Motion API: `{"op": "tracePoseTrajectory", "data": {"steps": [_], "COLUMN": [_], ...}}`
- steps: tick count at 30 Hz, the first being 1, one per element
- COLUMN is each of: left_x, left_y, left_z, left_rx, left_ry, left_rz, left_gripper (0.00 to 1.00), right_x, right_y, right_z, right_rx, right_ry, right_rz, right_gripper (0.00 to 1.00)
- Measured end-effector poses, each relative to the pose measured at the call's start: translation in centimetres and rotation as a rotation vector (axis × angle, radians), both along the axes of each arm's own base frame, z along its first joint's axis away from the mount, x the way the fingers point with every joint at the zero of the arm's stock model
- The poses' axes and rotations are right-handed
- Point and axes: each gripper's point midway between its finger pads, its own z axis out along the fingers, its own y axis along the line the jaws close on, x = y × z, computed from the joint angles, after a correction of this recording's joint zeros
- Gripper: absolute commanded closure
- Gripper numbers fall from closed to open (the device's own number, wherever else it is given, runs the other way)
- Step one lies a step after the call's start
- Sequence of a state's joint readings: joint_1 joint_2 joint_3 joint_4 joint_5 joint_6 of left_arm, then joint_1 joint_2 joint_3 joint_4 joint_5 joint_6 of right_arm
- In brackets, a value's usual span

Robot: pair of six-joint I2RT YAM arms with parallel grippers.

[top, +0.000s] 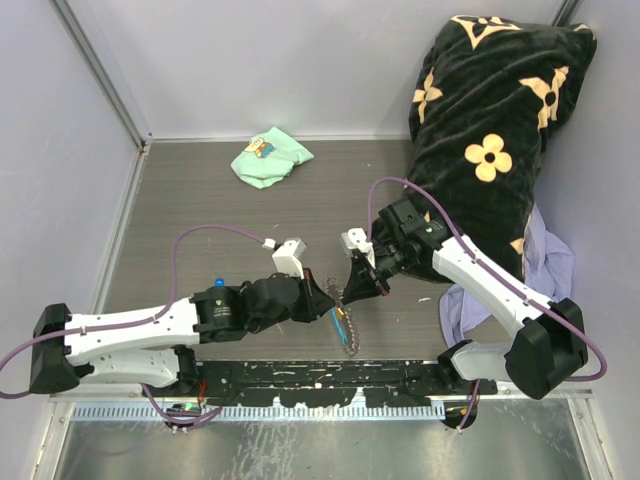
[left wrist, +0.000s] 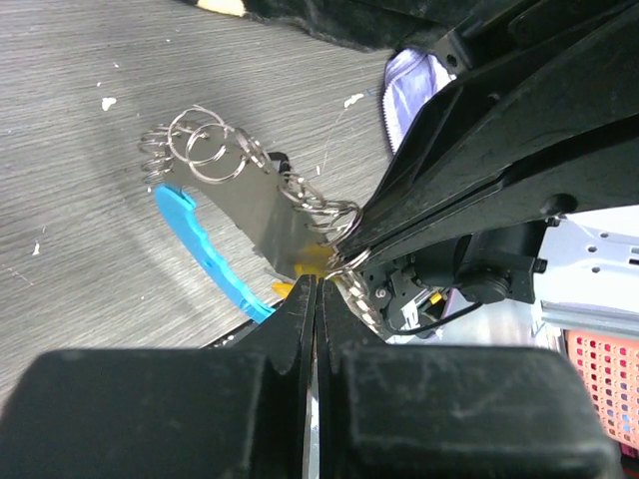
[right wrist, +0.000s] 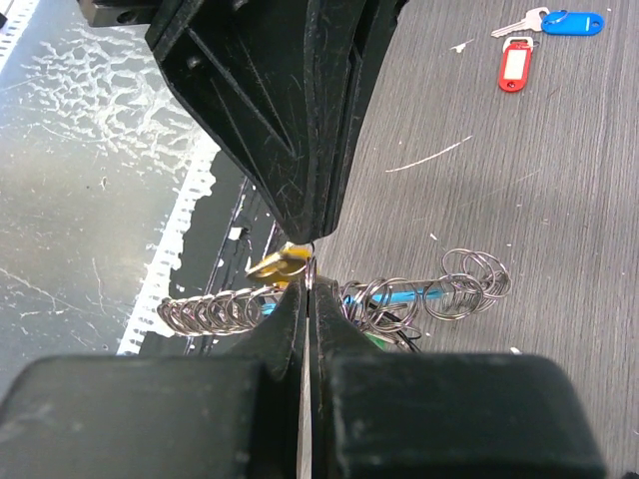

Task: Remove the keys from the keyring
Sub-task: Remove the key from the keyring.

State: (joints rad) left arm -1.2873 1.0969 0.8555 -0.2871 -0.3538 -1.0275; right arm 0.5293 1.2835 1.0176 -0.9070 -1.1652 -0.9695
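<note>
Showed right fingers (right wrist: 285, 319) clamped on the keyring (right wrist: 399, 294), left fingers (left wrist: 295, 319) pinched shut on a yellow-tagged key (right wrist: 275, 264), tip to tip; ran its length crosswise just below both.

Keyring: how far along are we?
Done: a blue-tagged key and a red tag lie loose on the table. In hand: left hand and right hand both shut, pinching the keyring by the yellow tag. Left: yellow tag, green tag and a long blue piece, still on the rings.
</note>
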Motion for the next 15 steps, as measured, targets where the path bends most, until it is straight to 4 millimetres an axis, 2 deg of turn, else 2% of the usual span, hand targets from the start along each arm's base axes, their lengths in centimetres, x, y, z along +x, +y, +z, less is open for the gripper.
{"op": "tracePoseTrajectory", "data": {"steps": [4,11,15], "left_x": [0.1,0.5,0.6], "left_y": [0.7,1.7,1.8], "left_z": [-1.1,-4.2,-4.7], "left_rx": [0.001,0.029,0.004], "left_ry": [-0.004,-0.002,-0.033], "left_rz": [0.005,-0.001,-0.031], "left_gripper": [1.0,0.99,0.8], "right_x": [0.2,0.2,0.2], "right_y": [-0.1,-0.1,0.0], "right_z": [0.1,0.5,0.7], "right_rx": [0.005,0.029,0.042], "right_ry": [0.001,0.014,0.015], "right_rz": [-0.006,-0.008,-0.005], "right_gripper": [0.99,0.99,0.99]}}
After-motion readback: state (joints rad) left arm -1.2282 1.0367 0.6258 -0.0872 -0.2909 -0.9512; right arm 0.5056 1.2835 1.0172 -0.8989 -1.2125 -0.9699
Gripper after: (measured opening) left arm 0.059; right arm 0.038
